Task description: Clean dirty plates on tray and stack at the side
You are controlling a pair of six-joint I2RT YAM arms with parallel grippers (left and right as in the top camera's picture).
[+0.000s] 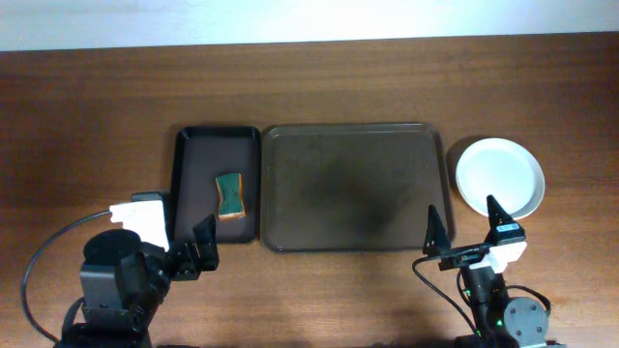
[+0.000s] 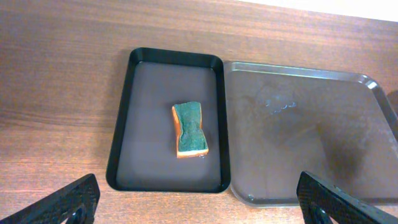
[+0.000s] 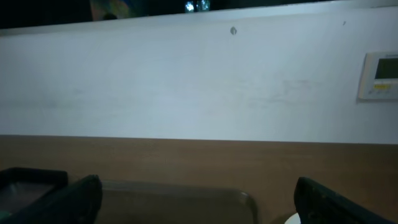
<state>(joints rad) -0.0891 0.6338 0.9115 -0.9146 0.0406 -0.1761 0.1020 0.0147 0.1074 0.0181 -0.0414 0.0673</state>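
The dark brown tray (image 1: 353, 188) lies mid-table with nothing on it; it also fills the right of the left wrist view (image 2: 298, 137). A clean white plate (image 1: 499, 177) rests on the table just right of the tray; I cannot tell whether others lie under it. My left gripper (image 1: 184, 230) hovers open near the front edge, below the black tray, its fingers (image 2: 68, 202) spread wide over bare wood. My right gripper (image 1: 462, 217) stands open at the tray's front right corner, beside the plate. A sliver of plate (image 3: 292, 219) shows in the right wrist view.
A narrow black tray (image 1: 189, 184) left of the brown one holds a green-and-orange sponge (image 1: 230, 194), also seen as the sponge (image 2: 189, 129) in the left wrist view. A white wall (image 3: 186, 81) runs behind the table's far edge.
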